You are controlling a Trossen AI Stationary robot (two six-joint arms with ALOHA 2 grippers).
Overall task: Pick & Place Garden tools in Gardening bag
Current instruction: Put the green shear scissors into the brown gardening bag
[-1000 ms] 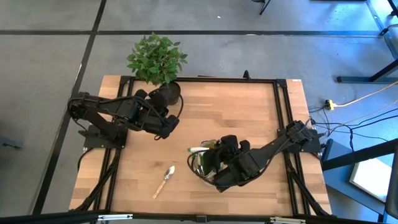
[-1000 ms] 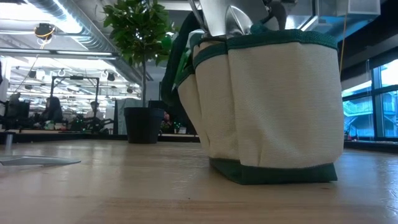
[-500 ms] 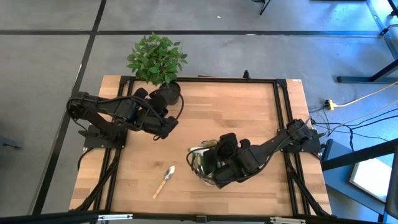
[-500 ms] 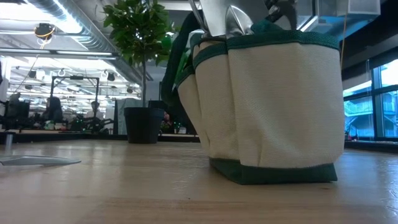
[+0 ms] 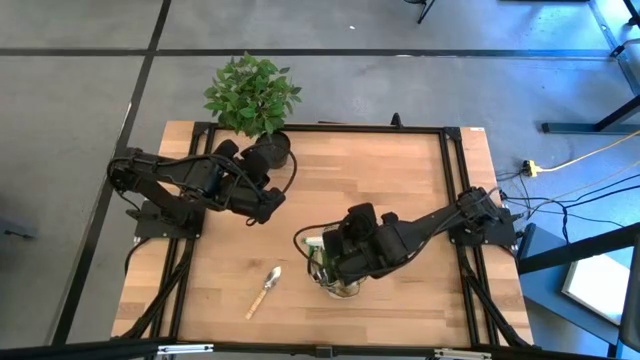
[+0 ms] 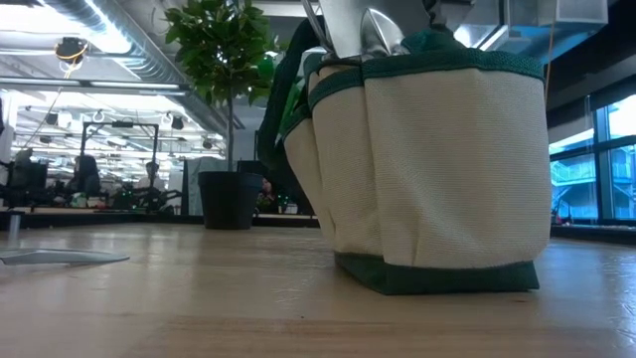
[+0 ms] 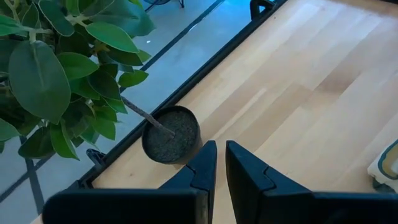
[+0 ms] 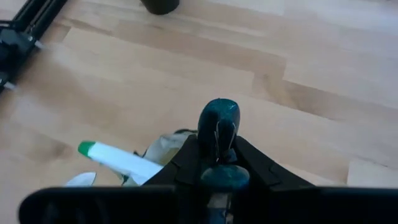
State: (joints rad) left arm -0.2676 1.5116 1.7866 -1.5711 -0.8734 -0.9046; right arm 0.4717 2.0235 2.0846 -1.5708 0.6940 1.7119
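Fingers (image 8: 258, 167) of right gripper (image 8: 217, 163) clamp dark teal-handled garden tool (image 8: 219, 124) directly over round tan-and-green fabric gardening bag (image 5: 335, 272). Step: lowering tool into bag; next, release. Wooden-handled metal trowel (image 5: 265, 291) lies nearby on counter (image 5: 380, 180). Left gripper (image 7: 221, 163) waits near-closed, empty, beside black plant pot (image 7: 171, 134).

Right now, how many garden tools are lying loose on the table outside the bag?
1: a wooden-handled trowel lies on the table's near left part, apart from the gardening bag. Others stand inside the bag, and the right arm may hide more.
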